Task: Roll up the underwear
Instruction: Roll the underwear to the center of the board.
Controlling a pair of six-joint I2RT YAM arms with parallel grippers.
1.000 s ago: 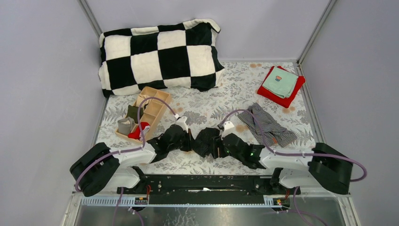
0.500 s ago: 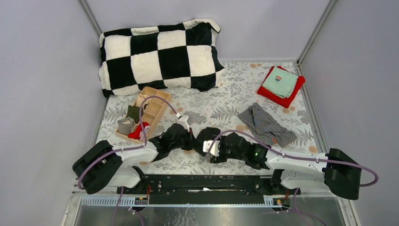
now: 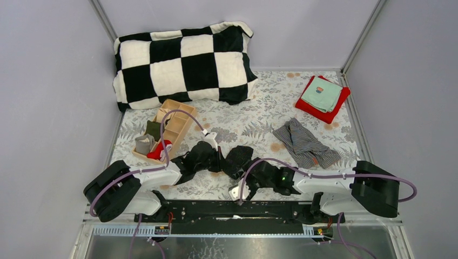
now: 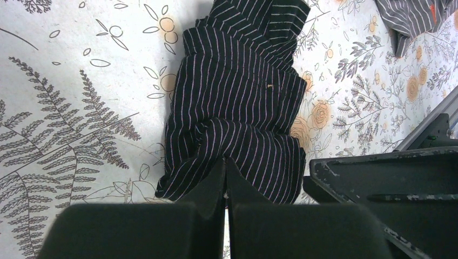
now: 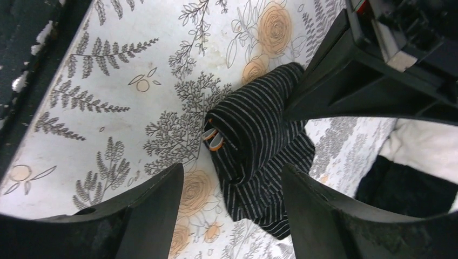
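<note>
In the top view the right end effector (image 3: 237, 191) is still at the dark bundle at centre frame. A second ago it was beside the cloth; now it is still there, close to the black rail at the bottom. Its wrist view shows the fingers spread wide with the dark cloth showing between them.

The black pinstriped boxer shorts (image 3: 237, 158) have stayed where they were, on the flowered desk (image 3: 243, 121) just right of the left end effector (image 3: 219, 156). That one remains closed, and its wrist view shows its empty tips over the near part of the cloth (image 4: 237, 108).

From the right wrist the shorts (image 5: 254, 145) look bunched into a loose coil, so I judge the roll begun, not tidy or finished. The grey striped boxer shorts (image 3: 305, 143) lie flat and unrolled at right of centre.
</note>
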